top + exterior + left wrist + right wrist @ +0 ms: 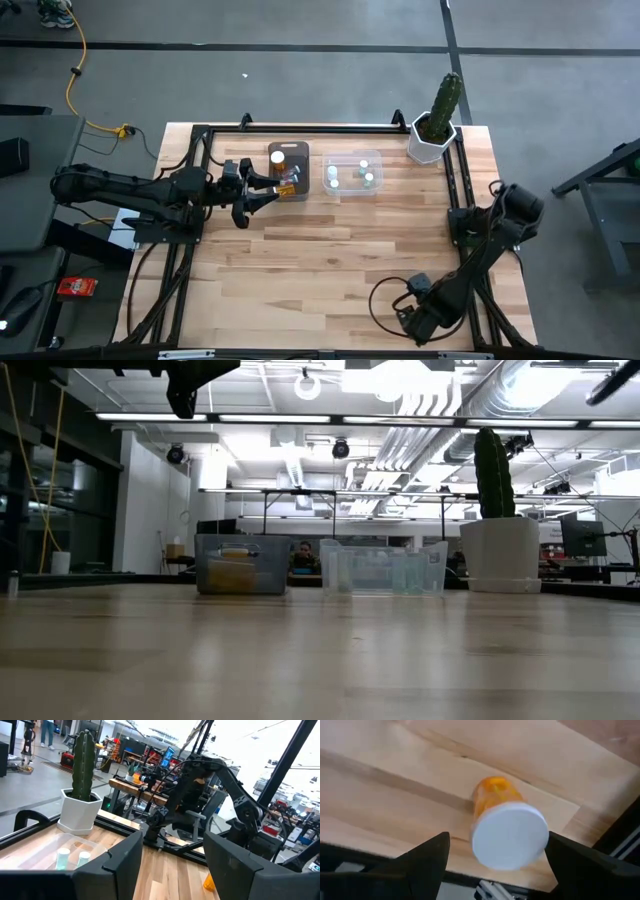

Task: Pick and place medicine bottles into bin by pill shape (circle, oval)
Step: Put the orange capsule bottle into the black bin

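An amber bottle (507, 830) sits between the right gripper's (495, 857) open fingers awaiting closure, while the open left gripper (262, 190) hovers beside the dark bin (301, 151).

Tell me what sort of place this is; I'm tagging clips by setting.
Probably a robotics lab or workshop in an open industrial hall: a wooden table in a black frame on a bare concrete floor, exposed ceiling ducts with strip lights, and cluttered workbenches behind.
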`<state>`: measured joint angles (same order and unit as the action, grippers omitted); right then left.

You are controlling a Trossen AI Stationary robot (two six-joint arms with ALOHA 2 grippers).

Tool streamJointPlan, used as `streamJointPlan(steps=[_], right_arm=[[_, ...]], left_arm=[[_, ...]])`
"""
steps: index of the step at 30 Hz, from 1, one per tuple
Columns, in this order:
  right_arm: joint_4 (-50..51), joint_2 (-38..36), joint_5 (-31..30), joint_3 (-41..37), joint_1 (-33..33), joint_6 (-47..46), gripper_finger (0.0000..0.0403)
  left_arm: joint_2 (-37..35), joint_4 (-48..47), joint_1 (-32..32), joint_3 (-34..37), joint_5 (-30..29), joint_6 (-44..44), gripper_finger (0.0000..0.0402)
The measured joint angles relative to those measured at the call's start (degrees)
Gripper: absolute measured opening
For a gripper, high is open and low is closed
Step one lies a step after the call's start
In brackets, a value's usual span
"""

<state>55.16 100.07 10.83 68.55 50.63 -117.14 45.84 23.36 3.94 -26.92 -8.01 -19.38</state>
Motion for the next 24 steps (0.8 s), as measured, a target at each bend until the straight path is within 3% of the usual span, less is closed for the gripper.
streamJointPlan(steps=[6,15,21,24], right_arm=[[0.4,0.9,-0.2,0.0,-0.1,-1.4,0.0299],[2.4,0.9,-0.7,0.0,-1.2,-0.7,0.0221],[2.7,-0.5,-0.4,0.0,-2.4,5.3,0.0183],[4.4,-3.7,-4.6,0.0,-3.8,10.4,0.018]], left_arm=[[0.0,0.0,0.0,0.0,0.0,0.0,0.0198],[0.0,0.0,0.0,0.0,0.0,0.0,0.0198],[0.0,0.0,0.0,0.0,0.0,0.0,0.0198],[0.0,0.0,0.0,0.0,0.0,0.0,0.0198]])
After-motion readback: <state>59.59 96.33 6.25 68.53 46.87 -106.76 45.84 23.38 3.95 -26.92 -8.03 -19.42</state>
